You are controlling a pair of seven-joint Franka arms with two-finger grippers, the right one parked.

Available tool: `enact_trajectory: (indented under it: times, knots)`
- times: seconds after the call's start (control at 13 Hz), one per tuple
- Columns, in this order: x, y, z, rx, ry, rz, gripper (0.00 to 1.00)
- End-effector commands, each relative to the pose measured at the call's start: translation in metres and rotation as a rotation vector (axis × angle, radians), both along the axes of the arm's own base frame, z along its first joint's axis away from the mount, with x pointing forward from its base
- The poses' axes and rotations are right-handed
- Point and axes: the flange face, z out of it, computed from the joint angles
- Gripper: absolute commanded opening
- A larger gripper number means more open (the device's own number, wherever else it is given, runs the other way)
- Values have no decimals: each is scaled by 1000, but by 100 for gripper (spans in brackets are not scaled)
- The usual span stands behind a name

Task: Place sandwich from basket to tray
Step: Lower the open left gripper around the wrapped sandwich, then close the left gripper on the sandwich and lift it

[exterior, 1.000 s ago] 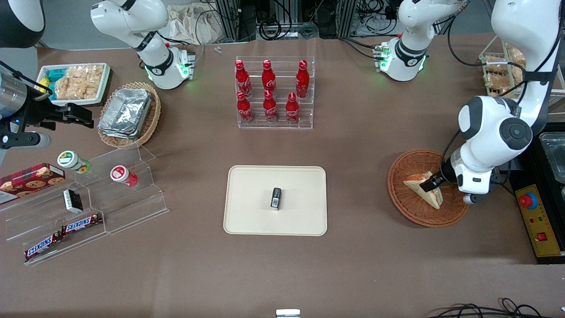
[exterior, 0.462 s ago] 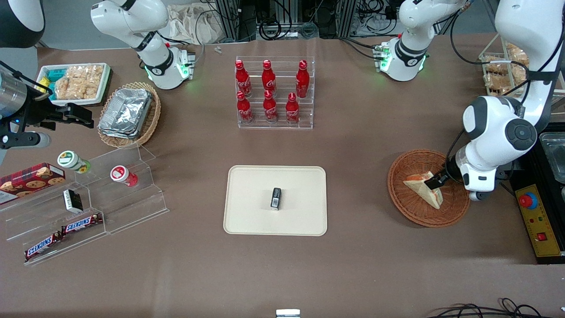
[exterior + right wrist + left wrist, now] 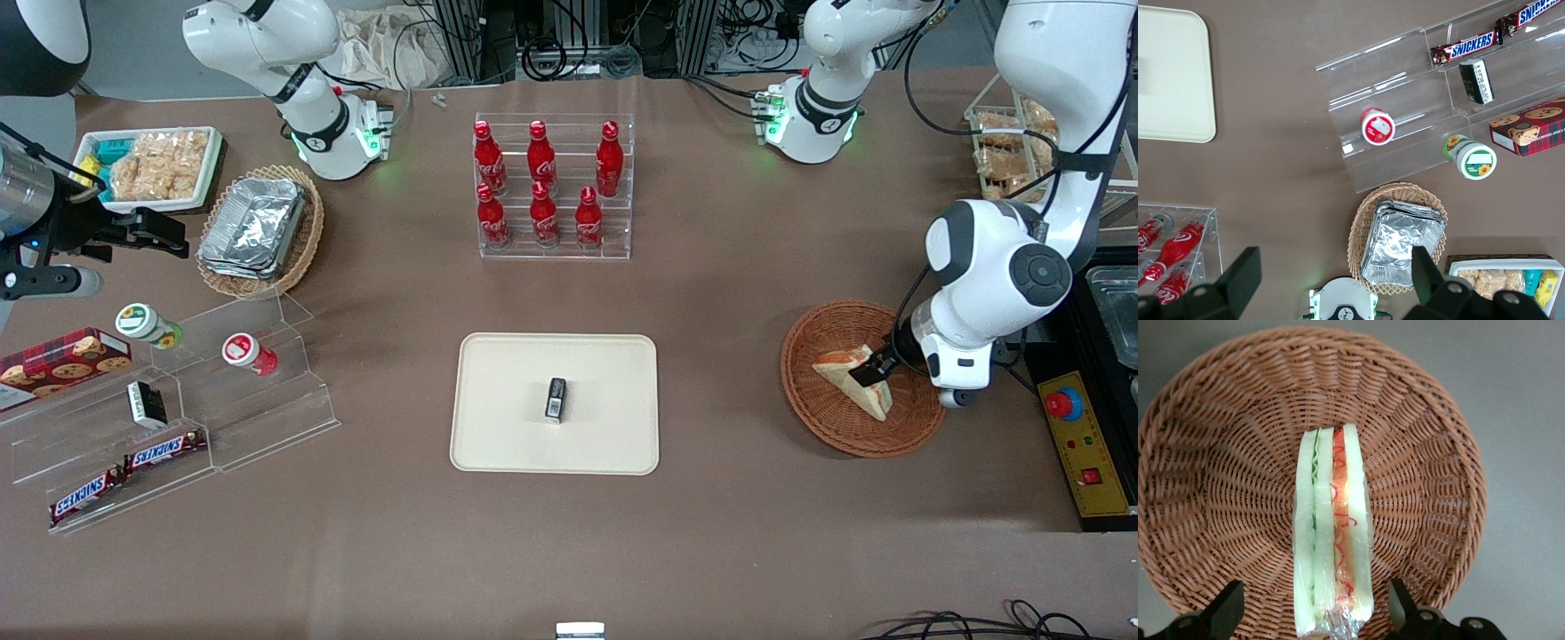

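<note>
A robotics lab got up as a small snack shop: white robot arms (image 3: pixel 996 258) are bolted straight to a brown worktop (image 3: pixel 747 293), with cable bundles (image 3: pixel 569 44) and metal framing at its edge farthest from the front camera and a yellow emergency-stop box (image 3: pixel 1080 436) at the working arm's end. The shop part is the stock, with red cola bottles (image 3: pixel 542 182) on a clear tiered stand, chocolate bars (image 3: pixel 124 467) and cups on acrylic steps, bagged snacks (image 3: pixel 156 164) and foil containers (image 3: pixel 253 222).

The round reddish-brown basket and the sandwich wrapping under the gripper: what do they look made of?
The round reddish-brown basket looks like matte woven wicker, with visible ribbed strands. The triangular white-bread sandwich seems wrapped in clear glossy film, crinkled at one end. The open gripper is still above it.
</note>
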Motion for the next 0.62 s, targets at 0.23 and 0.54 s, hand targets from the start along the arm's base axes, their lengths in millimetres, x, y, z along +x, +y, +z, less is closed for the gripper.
enact_trajectory:
  times: [0.23,0.54]
  knots:
    - [-5,-4,-21,-14,7,33,71]
    - [-4,-4,7,15,-1,41,9]
